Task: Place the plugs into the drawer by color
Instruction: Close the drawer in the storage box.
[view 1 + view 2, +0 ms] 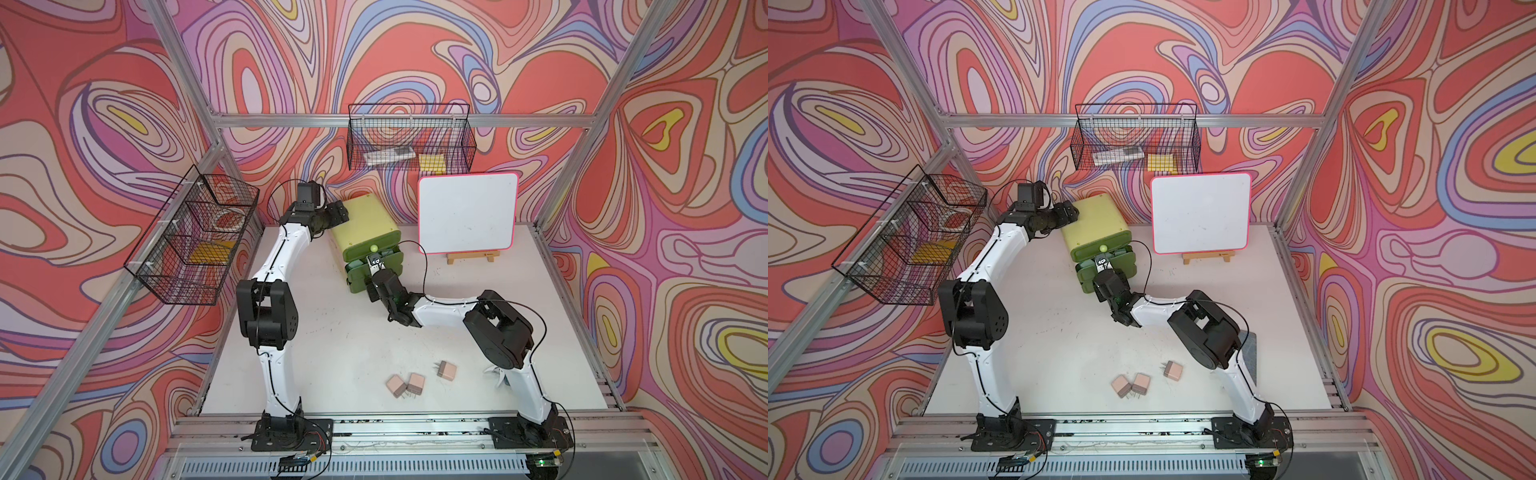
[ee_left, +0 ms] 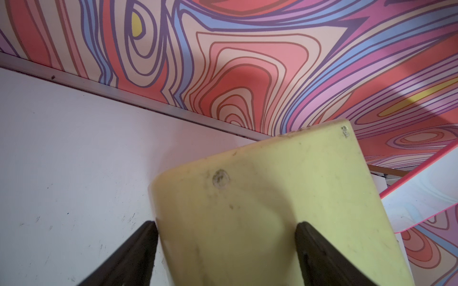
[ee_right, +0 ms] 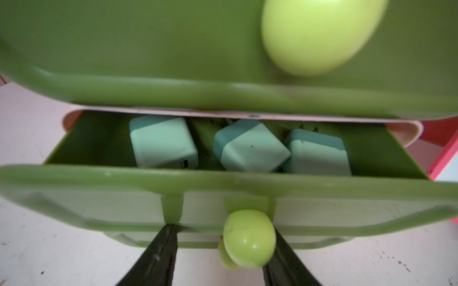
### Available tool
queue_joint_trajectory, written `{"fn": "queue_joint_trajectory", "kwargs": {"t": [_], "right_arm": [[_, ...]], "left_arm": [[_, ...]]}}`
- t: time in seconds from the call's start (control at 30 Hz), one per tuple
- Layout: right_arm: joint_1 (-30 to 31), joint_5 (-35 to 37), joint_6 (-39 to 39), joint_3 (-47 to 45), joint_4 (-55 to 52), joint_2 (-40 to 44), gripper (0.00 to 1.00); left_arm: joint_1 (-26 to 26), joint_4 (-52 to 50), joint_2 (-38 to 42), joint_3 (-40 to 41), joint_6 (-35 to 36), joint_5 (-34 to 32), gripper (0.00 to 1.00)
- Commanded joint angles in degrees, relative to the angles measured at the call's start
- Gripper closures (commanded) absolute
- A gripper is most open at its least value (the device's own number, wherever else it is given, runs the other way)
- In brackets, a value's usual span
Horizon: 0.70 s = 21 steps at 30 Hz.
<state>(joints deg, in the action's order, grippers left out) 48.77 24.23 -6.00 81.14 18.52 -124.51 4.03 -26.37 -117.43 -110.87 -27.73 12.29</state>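
Three beige plugs (image 1: 415,382) lie loose near the tabletop's (image 1: 332,353) front edge. Further in, the right gripper (image 3: 221,229) has its jaws apart either side of the middle drawer's (image 3: 223,178) knob (image 3: 247,237), not pinching it. That drawer stands open, three green plugs (image 3: 250,148) inside. The chest (image 1: 365,224) sits near the back edge. The left gripper (image 2: 225,222) rests against its rear corner, and I cannot tell if it grips.

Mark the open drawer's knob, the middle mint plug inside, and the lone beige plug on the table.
Pale green round knob (image 3: 249,237) of the open olive-green drawer (image 3: 99,195): right wrist view, rounded front.
Middle mint green cube plug (image 3: 255,153): right wrist view, pale face.
Lone pinkish-beige cube plug (image 1: 449,370): a top view, upper face.
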Motion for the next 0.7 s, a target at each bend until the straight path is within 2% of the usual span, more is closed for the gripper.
{"fn": "queue_joint_trajectory", "kwargs": {"t": [0.0,0.4,0.67], "right_arm": [[-0.2,-1.4,-1.0,2.3,3.1,-2.0,0.44],[-2.6,-6.1,-8.1,4.7,4.9,-4.9,0.44],[-5.0,-11.0,-15.8,3.2,8.1,-5.3,0.44]], "left_arm": [[-0.3,-12.3,-3.0,4.0,1.7,-1.7,0.14],[-0.3,-12.3,-3.0,4.2,1.7,-2.0,0.14],[-0.3,-12.3,-2.2,4.7,1.4,-1.6,0.14]]}}
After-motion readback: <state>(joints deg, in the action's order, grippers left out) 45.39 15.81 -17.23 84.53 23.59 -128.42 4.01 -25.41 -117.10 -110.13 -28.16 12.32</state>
